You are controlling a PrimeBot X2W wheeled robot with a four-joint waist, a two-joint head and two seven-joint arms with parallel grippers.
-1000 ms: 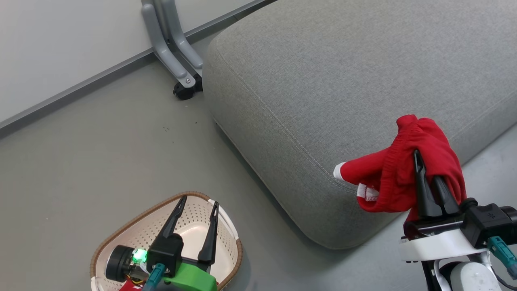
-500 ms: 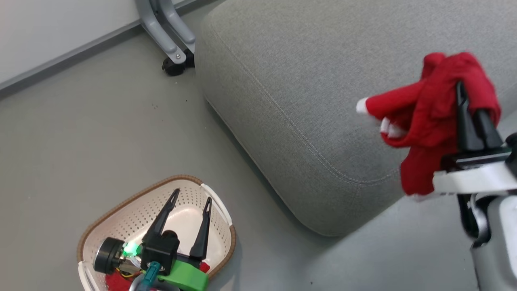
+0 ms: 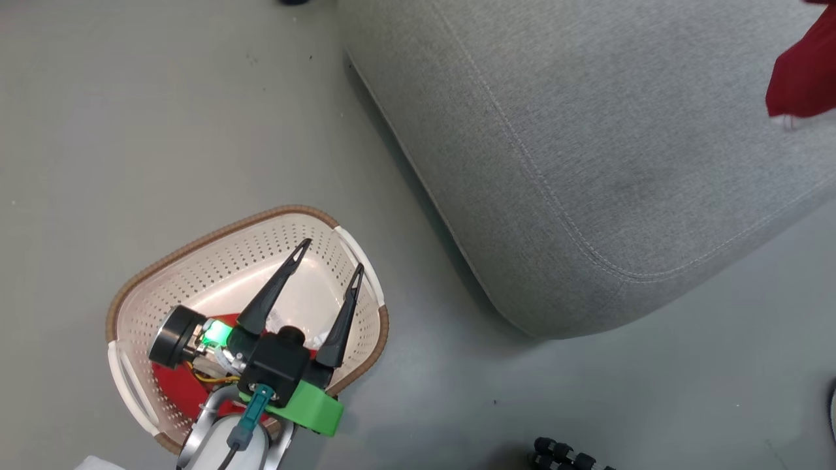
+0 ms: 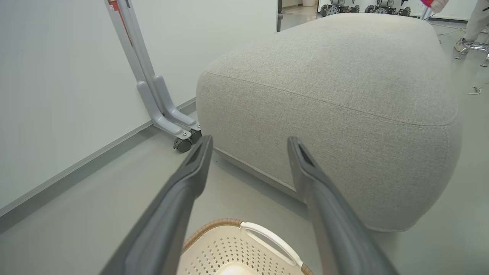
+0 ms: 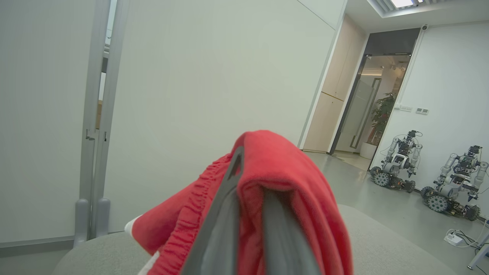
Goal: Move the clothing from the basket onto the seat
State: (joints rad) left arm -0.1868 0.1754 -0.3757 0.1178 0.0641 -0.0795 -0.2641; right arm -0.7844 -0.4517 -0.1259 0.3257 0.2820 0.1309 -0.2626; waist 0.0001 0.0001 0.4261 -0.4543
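One piece of red clothing [image 5: 279, 191] hangs draped over my right gripper [image 5: 248, 168], whose two dark fingers are shut on its fabric, held above the grey seat [image 5: 382, 244]. In the head view that clothing [image 3: 806, 72] shows at the top right edge, over the seat [image 3: 620, 130]. The cream basket [image 3: 196, 274] sits on the floor at the lower left with another red piece [image 3: 179, 388] in its bottom. My left gripper [image 3: 330, 258] hovers open over the basket, fingers spread, nothing between them. The left wrist view looks past the open fingers [image 4: 191, 179] at the basket rim [image 4: 263, 233] and the seat [image 4: 344, 95].
A grey wheeled stand leg [image 4: 168, 114] stands by the white wall left of the seat. Two other wheeled robots [image 5: 397, 164] are parked at the far wall near a doorway. Something dark and knobbly [image 3: 565, 455] lies at the bottom edge of the floor.
The head camera has tilted down and shifted. My right gripper has carried the red clothing up and farther over the seat, to the view's top right edge. The left gripper stays open over the basket.
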